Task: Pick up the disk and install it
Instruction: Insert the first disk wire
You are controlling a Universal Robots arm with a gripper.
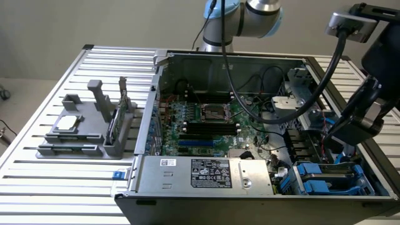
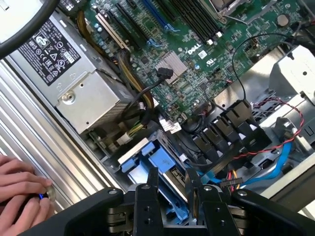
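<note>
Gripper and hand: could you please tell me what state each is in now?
Gripper: open, above the blue carrier.
Person's hand: fingers curled at a small blue part.

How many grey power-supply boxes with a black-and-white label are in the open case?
1. The power supply lies along the case's wall at the exterior view's bottom, beside the motherboard. The arm hides some of the case.

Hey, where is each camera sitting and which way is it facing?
Exterior view: off the arm, raised, looking down into the open computer case; arm and gripper show.
Wrist view: on the wrist, looking past the gripper into the case at the blue drive carrier; a person's hand shows.
Shared: gripper, motherboard, power supply, blue drive carrier.
</note>
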